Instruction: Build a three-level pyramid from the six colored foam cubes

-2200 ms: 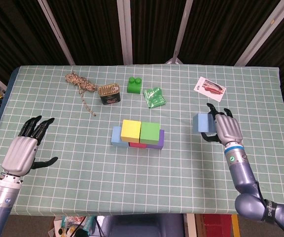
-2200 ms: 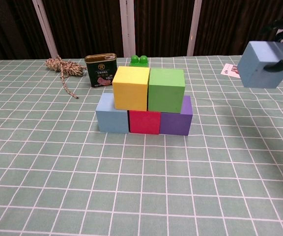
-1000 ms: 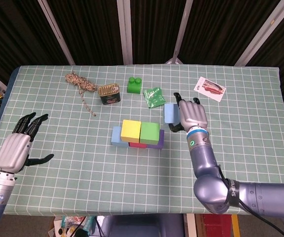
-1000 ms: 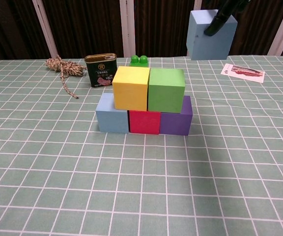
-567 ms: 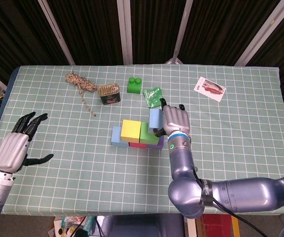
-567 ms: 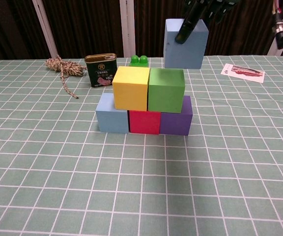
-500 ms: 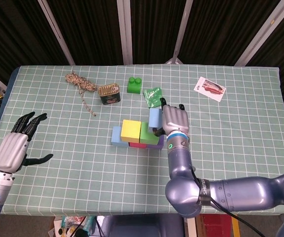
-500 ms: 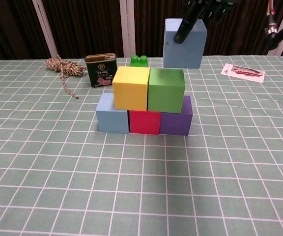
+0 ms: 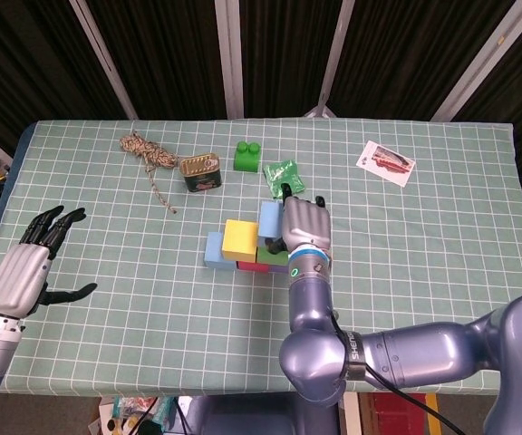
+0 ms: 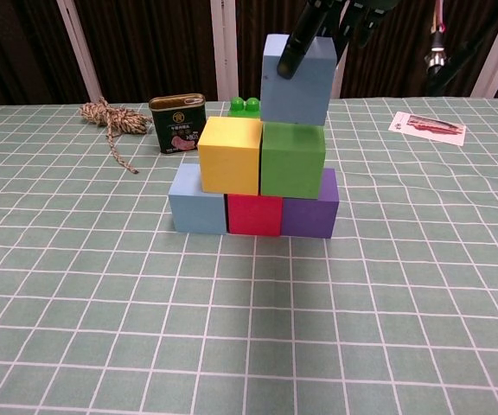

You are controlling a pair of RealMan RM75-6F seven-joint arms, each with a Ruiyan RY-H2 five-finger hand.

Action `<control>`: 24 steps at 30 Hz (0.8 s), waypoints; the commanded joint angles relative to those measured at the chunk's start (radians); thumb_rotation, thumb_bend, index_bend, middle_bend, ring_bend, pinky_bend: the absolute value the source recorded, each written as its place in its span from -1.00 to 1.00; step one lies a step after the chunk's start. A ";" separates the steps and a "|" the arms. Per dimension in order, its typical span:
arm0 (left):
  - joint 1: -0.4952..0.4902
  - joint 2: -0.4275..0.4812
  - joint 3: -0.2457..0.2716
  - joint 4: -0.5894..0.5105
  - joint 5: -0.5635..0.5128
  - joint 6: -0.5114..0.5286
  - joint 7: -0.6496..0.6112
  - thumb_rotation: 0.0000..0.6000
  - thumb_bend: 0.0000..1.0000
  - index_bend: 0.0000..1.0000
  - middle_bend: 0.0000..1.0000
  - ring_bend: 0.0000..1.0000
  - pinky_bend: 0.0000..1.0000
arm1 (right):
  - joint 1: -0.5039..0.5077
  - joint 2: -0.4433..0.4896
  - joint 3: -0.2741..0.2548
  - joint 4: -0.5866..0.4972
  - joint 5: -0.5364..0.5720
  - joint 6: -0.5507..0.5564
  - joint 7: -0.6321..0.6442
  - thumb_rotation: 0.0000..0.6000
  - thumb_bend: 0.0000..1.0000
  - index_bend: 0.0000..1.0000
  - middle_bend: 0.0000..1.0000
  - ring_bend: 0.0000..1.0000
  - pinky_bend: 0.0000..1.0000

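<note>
Green checked tablecloth (image 10: 76,294), right hand (image 9: 303,224) gripping matte blue foam cube (image 10: 297,79), left hand (image 9: 27,269) spread empty.

We find almost nothing legible. The dark green tin (image 10: 178,124) carries a round gold emblem and a pink label, its print too small for us to read. The card (image 10: 428,126) shows only a red picture; any lettering is blurred.
</note>
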State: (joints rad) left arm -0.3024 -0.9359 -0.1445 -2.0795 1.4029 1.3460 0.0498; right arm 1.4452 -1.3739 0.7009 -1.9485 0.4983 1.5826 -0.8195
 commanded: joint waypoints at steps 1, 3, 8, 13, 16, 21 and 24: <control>-0.001 0.001 0.000 -0.001 0.001 -0.001 -0.003 1.00 -0.86 -0.98 -0.75 -1.00 -0.98 | 0.008 -0.016 0.009 0.006 0.003 0.013 -0.010 1.00 -0.22 -1.00 -0.12 -0.50 -1.00; 0.000 0.003 0.000 -0.001 0.003 -0.001 -0.006 1.00 -0.86 -0.98 -0.75 -1.00 -0.98 | 0.008 -0.030 0.012 0.012 -0.001 0.015 -0.015 1.00 -0.22 -1.00 -0.12 -0.50 -1.00; 0.000 0.007 -0.003 0.001 0.001 -0.001 -0.017 1.00 -0.86 -0.98 -0.75 -1.00 -0.98 | 0.002 -0.060 0.012 0.032 -0.012 0.020 -0.017 1.00 -0.22 -1.00 -0.12 -0.50 -1.00; -0.001 0.009 -0.003 0.002 0.001 -0.003 -0.024 1.00 -0.86 -0.98 -0.75 -1.00 -0.98 | -0.005 -0.088 0.009 0.053 -0.029 0.026 -0.024 1.00 -0.22 -1.00 -0.12 -0.50 -1.00; 0.000 0.009 -0.004 0.003 0.001 -0.002 -0.026 1.00 -0.86 -0.98 -0.75 -1.00 -0.99 | -0.007 -0.098 0.015 0.060 -0.042 0.031 -0.029 1.00 -0.22 -1.00 -0.12 -0.50 -1.00; -0.002 0.007 -0.003 0.005 -0.003 -0.007 -0.026 1.00 -0.86 -0.98 -0.75 -1.00 -0.99 | -0.007 -0.110 0.031 0.061 -0.044 0.037 -0.044 1.00 -0.22 -1.00 -0.12 -0.50 -1.00; -0.004 0.007 -0.002 0.004 -0.003 -0.010 -0.023 1.00 -0.86 -0.98 -0.75 -1.00 -0.99 | -0.004 -0.120 0.040 0.063 -0.046 0.041 -0.052 1.00 -0.22 -1.00 -0.12 -0.50 -1.00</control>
State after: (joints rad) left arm -0.3060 -0.9291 -0.1469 -2.0755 1.3999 1.3356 0.0269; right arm 1.4399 -1.4920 0.7390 -1.8859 0.4530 1.6228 -0.8698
